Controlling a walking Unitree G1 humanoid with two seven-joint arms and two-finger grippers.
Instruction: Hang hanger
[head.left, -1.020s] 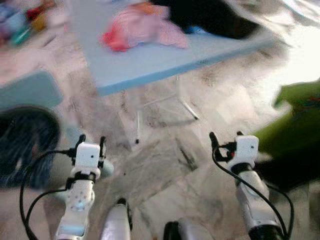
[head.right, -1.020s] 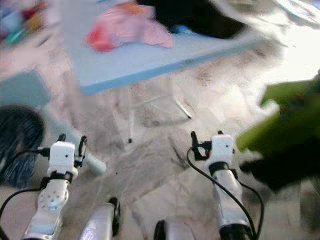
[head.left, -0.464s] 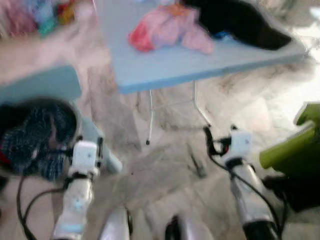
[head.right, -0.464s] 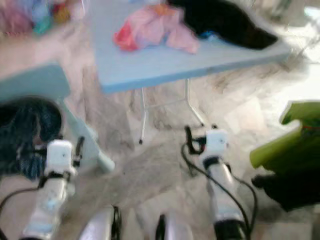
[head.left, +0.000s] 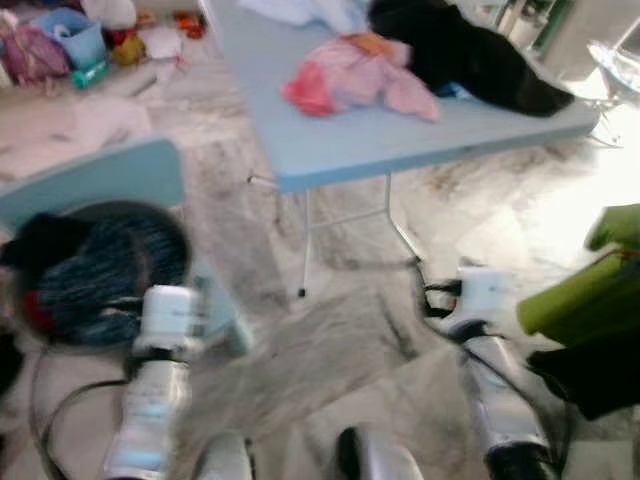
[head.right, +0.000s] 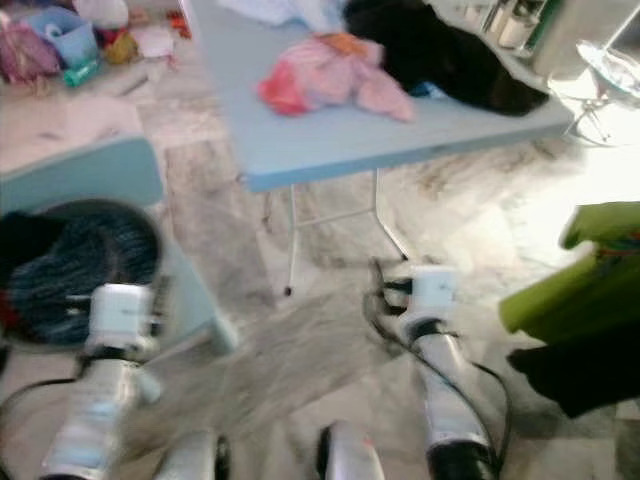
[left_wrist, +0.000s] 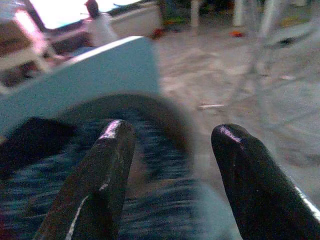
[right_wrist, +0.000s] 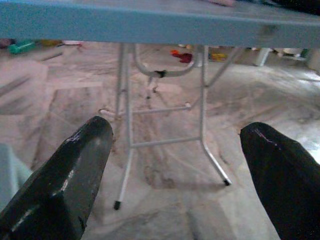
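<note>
Marble floor (head.left: 330, 340) underfoot. Our left gripper (left_wrist: 172, 175) jaws wide over laundry basket (head.left: 100, 265); right gripper (right_wrist: 172, 165) jaws wide, empty. Table (head.right: 330, 140) ahead, pink garment (head.right: 325, 80), black garment (head.right: 430, 55). Hanger we cannot find; nearer arm undecidable.

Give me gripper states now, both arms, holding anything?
Left gripper: open, holding nothing, pointed at the basket of dark clothes.
Right gripper: open wide, holding nothing, aimed under the blue table.
</note>
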